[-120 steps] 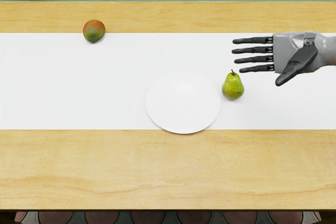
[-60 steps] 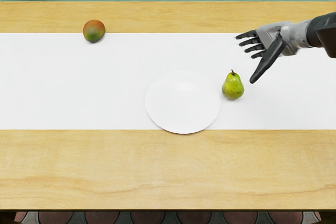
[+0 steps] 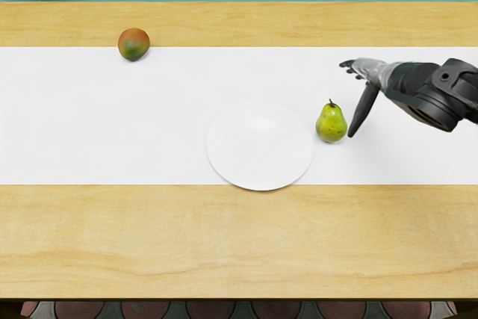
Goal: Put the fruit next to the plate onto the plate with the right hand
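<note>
Two fruits lie on the table (image 3: 224, 244), but only one is the task's: the pear (image 3: 331, 122) stands upright on the white runner (image 3: 89, 125), just beside the right rim of the plate (image 3: 258, 147) and not on it. The mango (image 3: 134, 43) sits well apart at the far left edge of the runner, so I'd judge it plays no part.

From the right edge the right hand (image 3: 371, 78) reaches in, turned nearly edge-on. Its fingers (image 3: 351, 66) are spread and hold nothing, while the thumb (image 3: 362, 110) hangs down just to the right of the pear. Whether the thumb tip touches the fruit I cannot tell; it looks a hair apart. The hand seems turned this way so the thumb takes one side of the pear and the fingers can close over the far side.

Nothing stands between pear and plate, and the plate is bare, so the short carry leftward looks clear. The likelier trouble is the pear itself: tall on a narrow base, it could tip or roll toward the plate if the thumb nudges it before the fingers close.
</note>
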Robot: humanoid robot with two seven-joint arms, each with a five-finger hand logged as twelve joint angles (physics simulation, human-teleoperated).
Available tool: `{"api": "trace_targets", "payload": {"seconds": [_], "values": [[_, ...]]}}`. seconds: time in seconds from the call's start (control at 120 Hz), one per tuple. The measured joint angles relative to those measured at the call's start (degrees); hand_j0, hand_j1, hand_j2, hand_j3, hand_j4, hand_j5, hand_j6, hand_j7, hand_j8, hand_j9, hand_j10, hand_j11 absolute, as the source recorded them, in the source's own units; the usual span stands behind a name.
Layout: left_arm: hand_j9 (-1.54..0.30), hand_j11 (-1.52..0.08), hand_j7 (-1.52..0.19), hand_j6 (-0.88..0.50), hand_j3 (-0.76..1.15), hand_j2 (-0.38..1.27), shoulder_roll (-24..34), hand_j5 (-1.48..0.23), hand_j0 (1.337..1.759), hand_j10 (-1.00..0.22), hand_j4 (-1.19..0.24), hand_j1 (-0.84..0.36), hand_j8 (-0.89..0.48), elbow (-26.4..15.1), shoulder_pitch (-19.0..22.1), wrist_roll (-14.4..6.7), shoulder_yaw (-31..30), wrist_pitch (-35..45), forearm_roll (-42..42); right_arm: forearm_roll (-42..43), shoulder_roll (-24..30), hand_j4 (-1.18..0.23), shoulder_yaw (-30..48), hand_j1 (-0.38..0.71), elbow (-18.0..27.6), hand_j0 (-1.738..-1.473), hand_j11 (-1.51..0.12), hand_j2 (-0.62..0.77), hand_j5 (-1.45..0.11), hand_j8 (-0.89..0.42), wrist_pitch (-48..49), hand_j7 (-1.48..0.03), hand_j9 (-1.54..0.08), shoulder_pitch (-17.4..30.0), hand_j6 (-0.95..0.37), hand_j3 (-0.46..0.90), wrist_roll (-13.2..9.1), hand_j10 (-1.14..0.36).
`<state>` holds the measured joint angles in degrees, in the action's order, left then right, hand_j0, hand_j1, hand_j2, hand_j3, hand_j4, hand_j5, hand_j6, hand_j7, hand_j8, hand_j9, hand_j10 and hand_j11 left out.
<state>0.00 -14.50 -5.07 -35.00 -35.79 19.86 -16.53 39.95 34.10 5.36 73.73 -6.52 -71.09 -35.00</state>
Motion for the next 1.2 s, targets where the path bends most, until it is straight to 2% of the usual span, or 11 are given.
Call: {"api": "trace_targets", "payload": {"seconds": [0.158,0.592,0.817,1.2], "values": [[0.0,0.0,0.0,0.0,0.0,0.0,0.0,0.0,1.658,0.0,0.0,0.35,0.0,0.0,0.1,0.0,0.0,0.0,0.0,2.7,-2.1,-0.04,-0.1,-0.31,0.2,-1.658,-0.05,-0.01,-0.05,-0.04,-3.2,-0.05,-0.05,1.7,-0.04,0.0,0.0,-0.04],[0.0,0.0,0.0,0.0,0.0,0.0,0.0,0.0,1.658,0.0,0.0,0.35,0.0,0.0,0.1,0.0,0.0,0.0,0.0,10.0,-3.9,-0.21,-0.2,-0.11,2.7,-1.658,-0.26,-0.04,-0.26,-0.21,-9.8,-0.26,-0.26,6.9,-0.21,0.0,0.0,-0.21],[0.0,0.0,0.0,0.0,0.0,0.0,0.0,0.0,1.658,0.0,0.0,0.35,0.0,0.0,0.1,0.0,0.0,0.0,0.0,10.6,-3.8,-0.31,-0.2,0.01,3.9,-1.658,-0.39,-0.06,-0.39,-0.31,-10.5,-0.39,-0.39,7.5,-0.31,0.0,0.0,-0.3],[0.0,0.0,0.0,0.0,0.0,0.0,0.0,0.0,1.658,0.0,0.0,0.35,0.0,0.0,0.1,0.0,0.0,0.0,0.0,11.0,-4.1,-0.39,-1.0,0.11,4.1,-1.658,-0.5,-0.07,-0.5,-0.37,-10.6,-0.5,-0.5,7.6,-0.39,0.0,0.0,-0.39]]}}
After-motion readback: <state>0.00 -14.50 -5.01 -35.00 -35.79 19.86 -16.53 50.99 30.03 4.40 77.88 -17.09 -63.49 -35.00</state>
